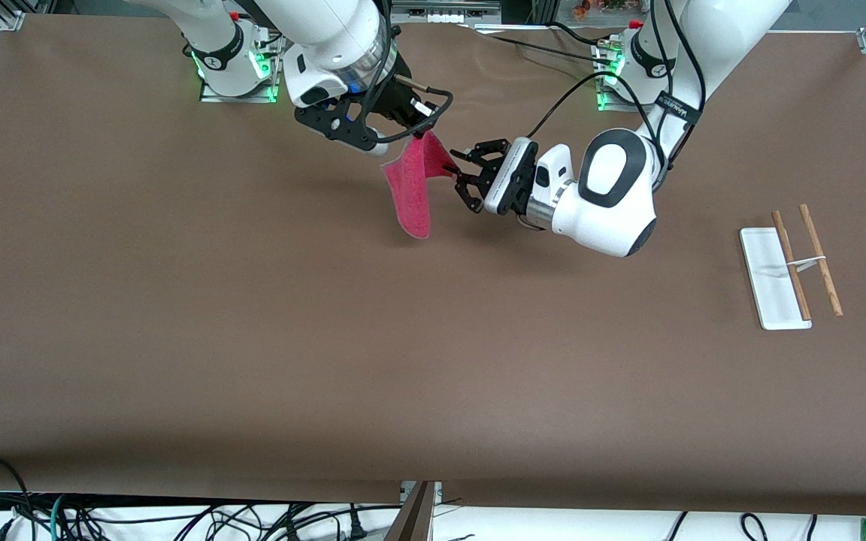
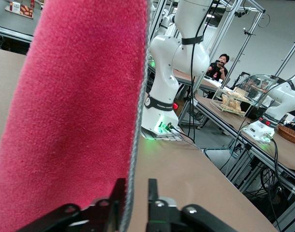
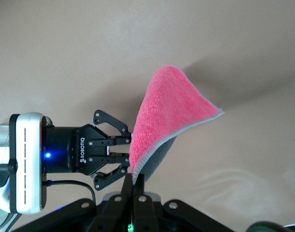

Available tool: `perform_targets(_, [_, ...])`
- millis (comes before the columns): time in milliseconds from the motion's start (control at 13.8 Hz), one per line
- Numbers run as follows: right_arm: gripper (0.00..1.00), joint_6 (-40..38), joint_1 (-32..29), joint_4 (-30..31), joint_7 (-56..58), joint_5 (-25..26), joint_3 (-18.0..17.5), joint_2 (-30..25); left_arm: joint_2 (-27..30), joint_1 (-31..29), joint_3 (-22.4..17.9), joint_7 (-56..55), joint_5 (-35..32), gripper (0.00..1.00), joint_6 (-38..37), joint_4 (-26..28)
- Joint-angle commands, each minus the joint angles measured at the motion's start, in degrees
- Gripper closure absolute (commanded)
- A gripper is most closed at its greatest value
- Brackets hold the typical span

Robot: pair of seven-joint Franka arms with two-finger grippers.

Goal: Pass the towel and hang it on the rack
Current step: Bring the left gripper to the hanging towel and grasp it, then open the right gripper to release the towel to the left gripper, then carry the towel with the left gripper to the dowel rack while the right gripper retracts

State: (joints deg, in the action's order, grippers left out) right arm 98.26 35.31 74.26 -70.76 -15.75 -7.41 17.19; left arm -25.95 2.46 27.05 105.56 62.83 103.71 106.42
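Above the tabletop (image 1: 252, 338), midway between the two arm bases, the towel (image 1: 414, 188) is hanging in the air, pinched at its top corner and draping down with its long axis near vertical.

Right gripper (image 1: 422, 134): closed on the towel's upper corner, holding it up from above; its wrist view is showing the cloth (image 3: 166, 116) caught between the closed fingertips.

Left gripper (image 1: 457, 172): lying level beside the towel on the side toward the left arm's end, jaws narrowed around the grey stitched edge (image 2: 135, 121); whether they are pressing the cloth, cannot tell.

Relation governing the handover: the towel edge is sitting directly in the left gripper's mouth, so the left arm is the receiver.

Rack (image 1: 790, 267): standing well apart, at the left arm's end of the tabletop, rods bare.
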Motion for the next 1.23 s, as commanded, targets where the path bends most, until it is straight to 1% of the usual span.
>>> perform_targets(0, [1.00,-0.53,-0.24,-1.66,-0.78,-1.22,-0.23,0.74,0.90,0.00,0.02,2.02,2.04,1.00,0.62,0.81])
perform_targets(362, [1.00,-0.62,-0.33,-1.66,-0.78,-1.13,-0.23,0.74,0.20,-0.08,0.02,1.67,2.12,1.00,0.18,0.64])
perform_targets(434, [0.91,-0.79,-0.33,-1.66,-0.78,-1.13,-0.15,0.74,0.11,-0.08,0.02,1.67,2.30,1.00,0.18,0.63])
perform_targets(507, [0.64,-0.97,-0.41,-1.66,-0.69,-1.13,-0.15,0.74,0.11,-0.08,0.02,1.67,2.30,1.00,0.18,0.63])
perform_targets(579, [0.42,-1.14,-0.68,-1.66,-0.78,-1.13,-0.15,0.74,0.11,-0.34,0.02,1.67,2.30,1.00,-0.08,0.55])
perform_targets(652, [0.17,-1.14,-0.77,-1.66,-0.78,-1.04,-0.15,0.74,0.11,-0.61,0.02,1.67,2.30,1.00,-0.69,0.55])
perform_targets(797, [0.01,-1.23,-0.94,-1.66,-0.26,-0.34,-0.15,0.74,0.28,-1.13,0.02,1.50,2.30,1.00,-1.75,0.37])
perform_targets(941, [0.01,-1.67,-1.64,-1.57,-0.08,-0.25,-0.15,0.74,0.55,-2.63,-0.15,0.36,2.12,1.00,-3.68,-0.42])
perform_targets(1014, [0.01,-2.19,-1.91,-1.57,-0.16,0.01,-0.15,0.74,0.37,-4.29,-0.24,-0.17,1.34,1.00,-5.25,-1.46])
perform_targets(1086, [0.01,-3.15,-2.60,-1.48,-0.08,1.23,-0.15,0.74,0.20,-5.61,-0.85,-1.05,0.46,1.00,-7.01,-2.00])
perform_targets(1159, [0.01,-4.21,-2.70,-1.22,0.10,3.16,-0.15,0.74,0.20,-7.27,-1.99,-2.71,-3.38,1.00,-8.51,-2.09])
